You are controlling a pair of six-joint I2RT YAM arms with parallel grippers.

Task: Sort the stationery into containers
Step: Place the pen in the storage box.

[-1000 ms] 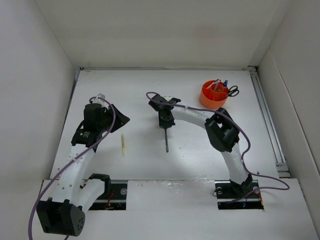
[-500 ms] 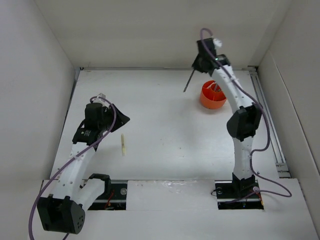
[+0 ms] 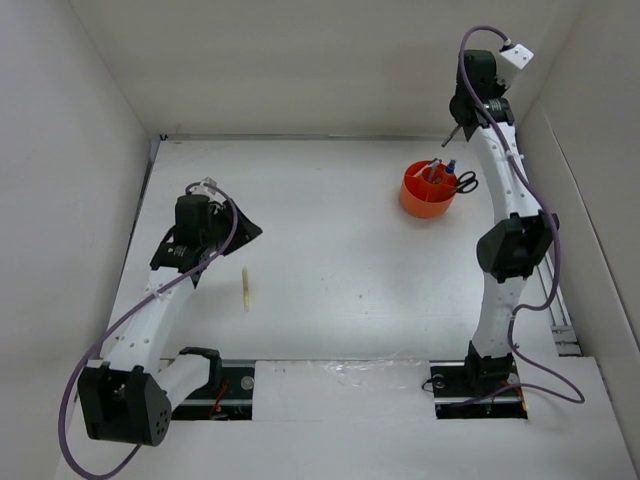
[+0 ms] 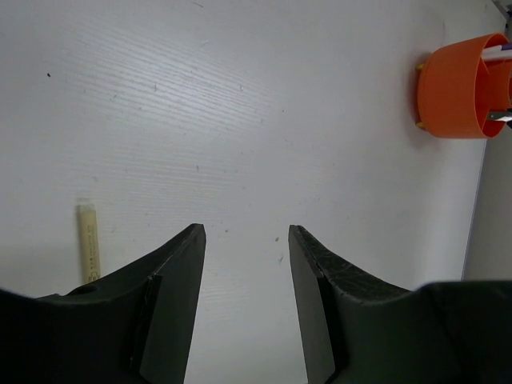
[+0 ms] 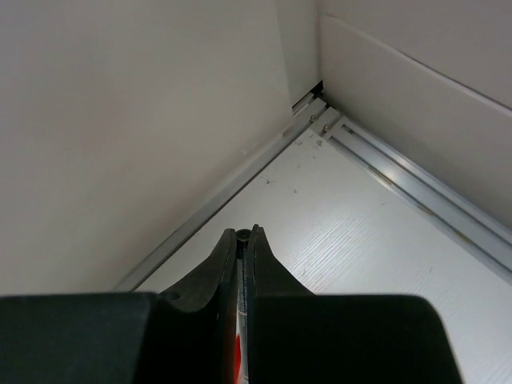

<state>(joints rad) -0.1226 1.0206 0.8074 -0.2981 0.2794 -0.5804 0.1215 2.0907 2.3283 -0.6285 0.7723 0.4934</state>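
You'll find the orange cup (image 3: pixel 428 190) standing upright on the desk (image 3: pixel 330 230), far and to the right. It is round and bright, with dividers inside. Two pens (image 3: pixel 441 170) stand tilted in it, one with a blue end. The scissors (image 3: pixel 466 181) sit at its right rim with their black handles sticking out; their blades are hidden. The pale yellow stick (image 3: pixel 246 289) lies flat on the desk, left of centre and towards the near side, pointing near to far, well apart from the cup. One thin pen (image 3: pixel 455 131) is off the desk, clamped between the right fingers (image 5: pixel 224 268) beyond the cup; you can see it grey and dark between them.
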